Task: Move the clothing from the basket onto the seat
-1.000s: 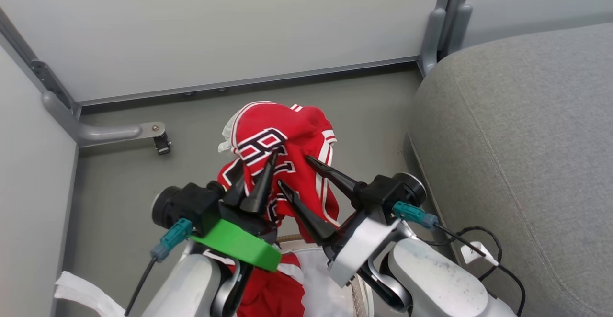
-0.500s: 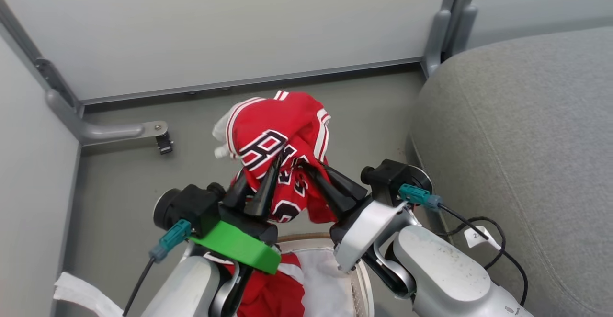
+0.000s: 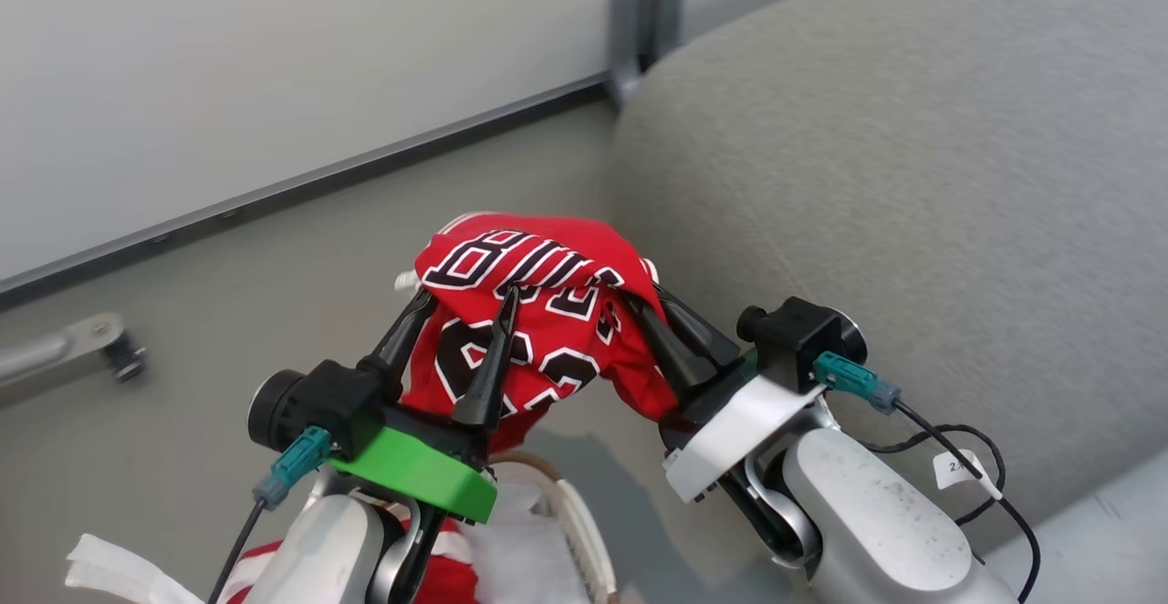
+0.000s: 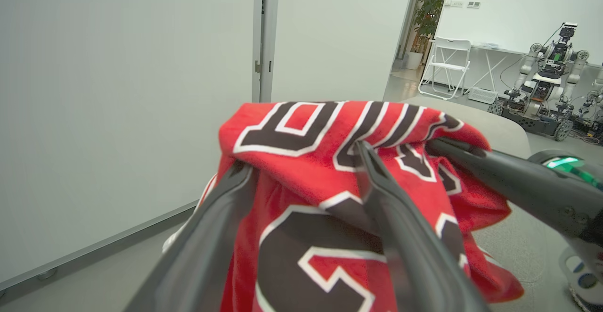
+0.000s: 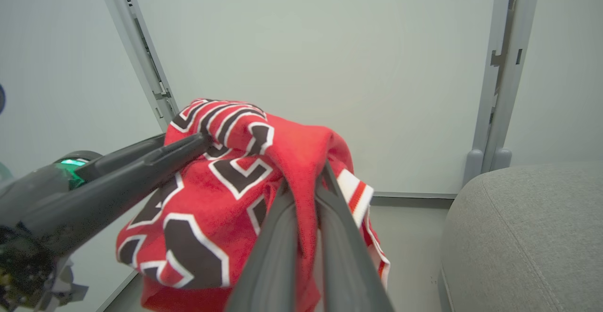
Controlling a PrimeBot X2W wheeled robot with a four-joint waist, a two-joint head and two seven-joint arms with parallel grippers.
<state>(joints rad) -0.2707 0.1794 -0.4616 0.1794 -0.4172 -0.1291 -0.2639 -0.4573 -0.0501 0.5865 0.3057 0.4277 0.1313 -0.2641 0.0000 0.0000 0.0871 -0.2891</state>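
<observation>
Now spread wider, jersey [image 3: 547,268] runs left-right

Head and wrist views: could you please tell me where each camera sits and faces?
Head view: on the head, looking down at the jersey, floor and seat; left gripper and right gripper show.
Left wrist view: on the left wrist, along its spread fingers into the jersey.
Right wrist view: on the right wrist, along its fingers pinching the jersey.
Shared: each wrist view shows the other arm's gripper.
</observation>
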